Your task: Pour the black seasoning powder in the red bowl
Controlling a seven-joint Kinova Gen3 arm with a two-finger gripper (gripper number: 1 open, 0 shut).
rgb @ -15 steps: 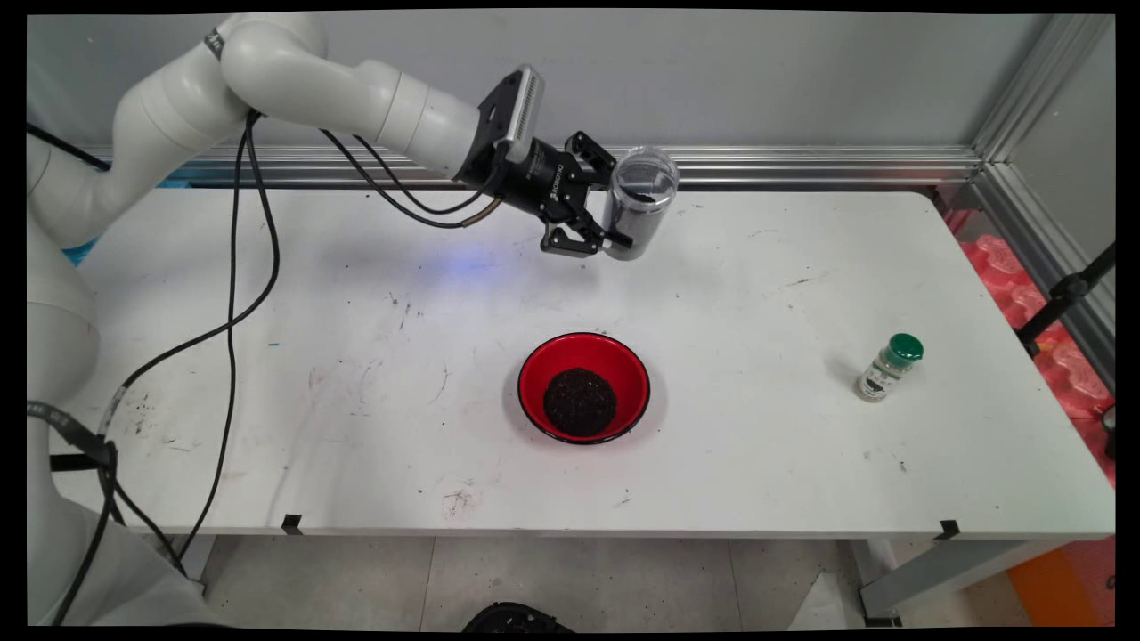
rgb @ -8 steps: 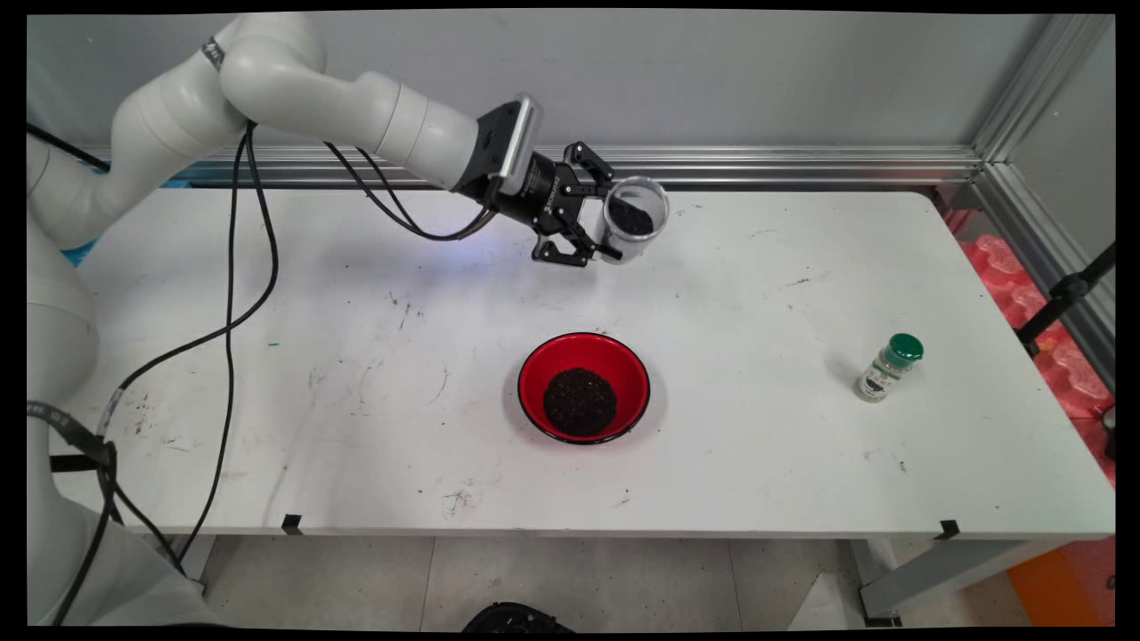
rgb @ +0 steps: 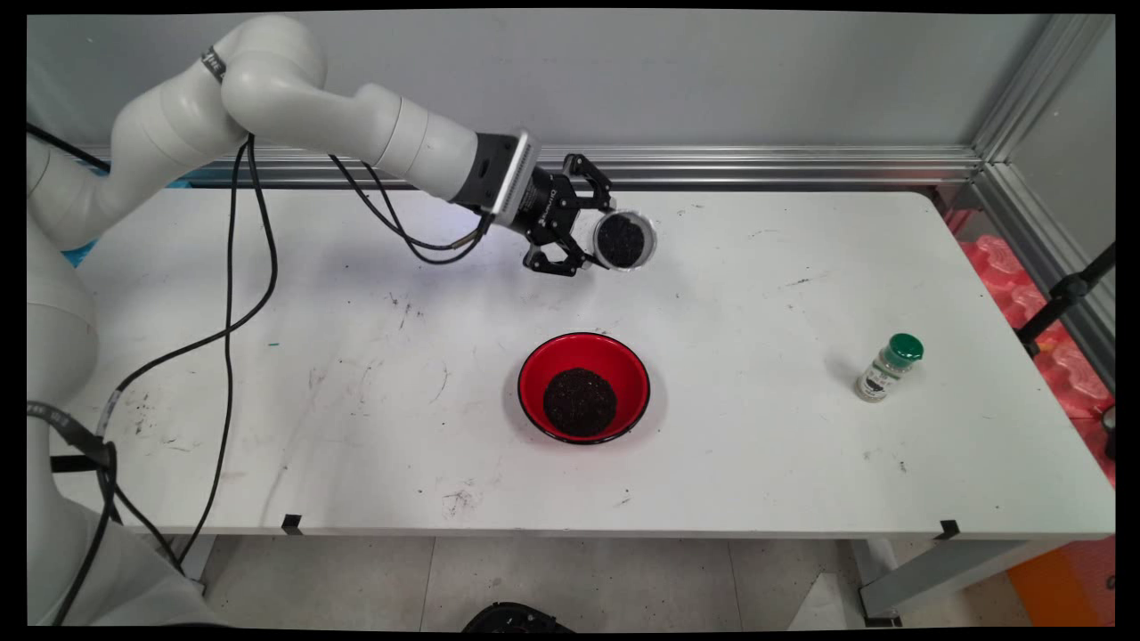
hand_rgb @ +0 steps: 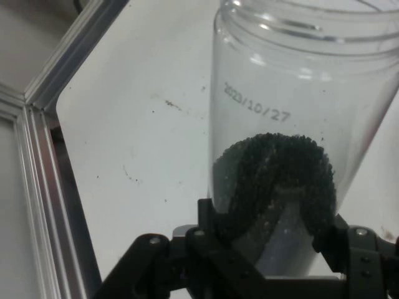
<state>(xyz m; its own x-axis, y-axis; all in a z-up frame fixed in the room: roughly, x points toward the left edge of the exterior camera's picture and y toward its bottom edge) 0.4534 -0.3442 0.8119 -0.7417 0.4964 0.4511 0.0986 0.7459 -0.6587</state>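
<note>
While its jaws stand narrowed to the width of a clear plastic jar (rgb: 623,240) and clamp it from both sides, the black gripper (rgb: 595,242) hangs above the far middle of the white table (rgb: 356,356), at about 12 o'clock from the red bowl (rgb: 583,387). In the hand view the two fingers (hand_rgb: 215,221) press against the jar's lower wall, one on each side, with the jar (hand_rgb: 299,112) rising from between them toward the top edge. Dark granules (hand_rgb: 274,180) sit heaped in the jar's bottom part, and a printed date shows on its clear wall above them. In the main view the jar's open mouth faces the camera, showing the dark fill as a round disc, so the jar is held tilted, off the table. The white arm (rgb: 356,116) reaches in from 10 o'clock, its forearm sloping down to the right and the wrist slanting down too, with black cables (rgb: 240,267) drooping beneath it. Below the gripper and well apart from it, the bowl rests on the table with a mound of the same dark grains inside. At 3 o'clock from the bowl, near the table's right end, a small green-capped shaker bottle (rgb: 888,367) stands alone.
</note>
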